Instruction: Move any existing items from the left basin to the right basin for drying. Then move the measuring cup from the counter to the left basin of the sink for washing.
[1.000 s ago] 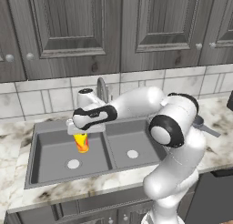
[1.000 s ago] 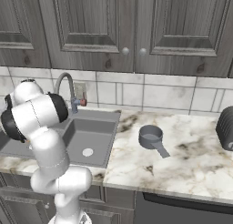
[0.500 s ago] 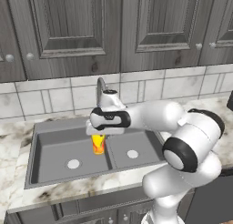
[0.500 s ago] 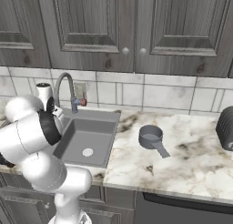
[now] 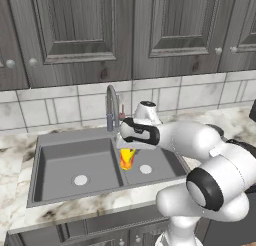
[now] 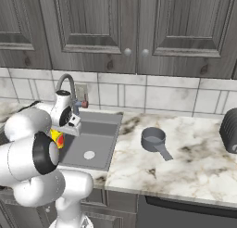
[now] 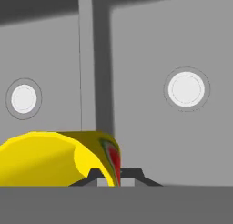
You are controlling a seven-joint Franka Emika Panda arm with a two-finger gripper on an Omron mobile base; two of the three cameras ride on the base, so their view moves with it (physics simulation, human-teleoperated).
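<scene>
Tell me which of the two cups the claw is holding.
The yellow cup with the orange-red marking, gripped by its rim over the sink's divider. The dark grey measuring cup sits untouched on the counter.

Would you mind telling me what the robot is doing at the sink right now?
The arm's gripper is shut on the yellow cup, holding it in the air over the divider between the left basin and the right basin. The measuring cup sits untouched on the counter, right of the sink.

1 yellow cup, 1 meas. cup
</scene>
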